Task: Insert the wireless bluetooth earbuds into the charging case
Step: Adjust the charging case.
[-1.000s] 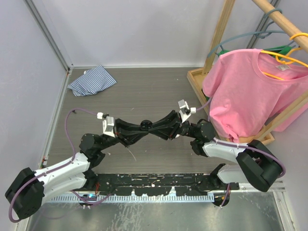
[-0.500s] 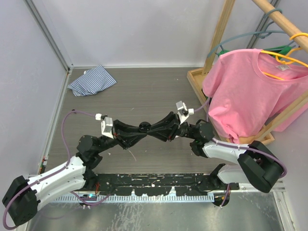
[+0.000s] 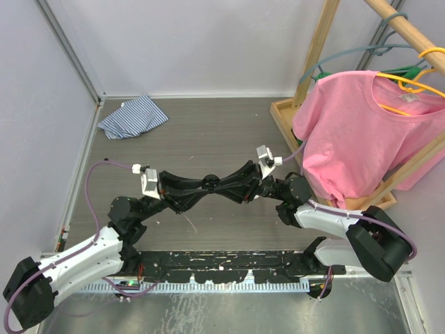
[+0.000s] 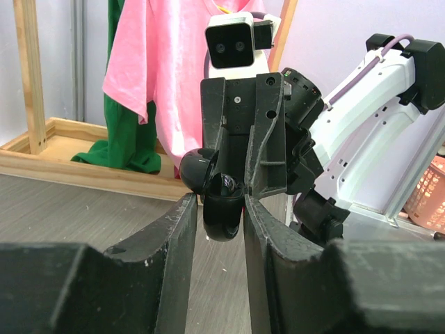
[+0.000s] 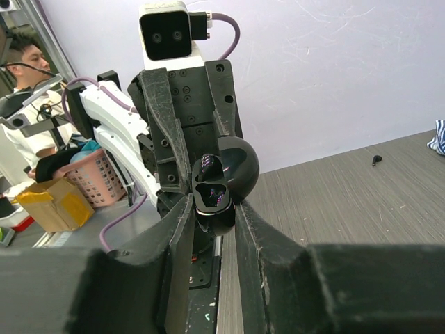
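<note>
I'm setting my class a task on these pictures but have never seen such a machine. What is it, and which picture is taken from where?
Two robot arms are bolted at a table's near edge. One picture looks down from above; two come from wrist cameras. The left gripper and right gripper meet above the table at an open black charging case; the right pinches it. On the table lie a small black earbud and a striped cloth. A pink T-shirt hangs nearby.
</note>
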### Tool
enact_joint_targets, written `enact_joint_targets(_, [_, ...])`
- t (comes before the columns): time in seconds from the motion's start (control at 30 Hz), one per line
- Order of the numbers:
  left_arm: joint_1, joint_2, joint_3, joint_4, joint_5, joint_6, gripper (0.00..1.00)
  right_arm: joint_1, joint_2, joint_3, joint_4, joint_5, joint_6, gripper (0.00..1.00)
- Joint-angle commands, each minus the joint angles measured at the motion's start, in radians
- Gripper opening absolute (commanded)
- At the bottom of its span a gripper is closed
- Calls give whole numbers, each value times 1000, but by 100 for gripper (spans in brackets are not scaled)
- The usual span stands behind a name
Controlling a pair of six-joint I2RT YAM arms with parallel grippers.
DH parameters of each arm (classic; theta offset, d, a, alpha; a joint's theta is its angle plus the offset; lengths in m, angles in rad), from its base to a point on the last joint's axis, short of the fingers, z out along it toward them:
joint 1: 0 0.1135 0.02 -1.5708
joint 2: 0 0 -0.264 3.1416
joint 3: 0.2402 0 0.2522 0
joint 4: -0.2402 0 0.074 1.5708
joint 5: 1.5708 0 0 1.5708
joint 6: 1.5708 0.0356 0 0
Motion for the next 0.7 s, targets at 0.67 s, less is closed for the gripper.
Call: enact_joint_targets(0.67, [5, 67, 31, 145, -18, -52, 12, -1, 4, 30, 24, -26, -25, 43])
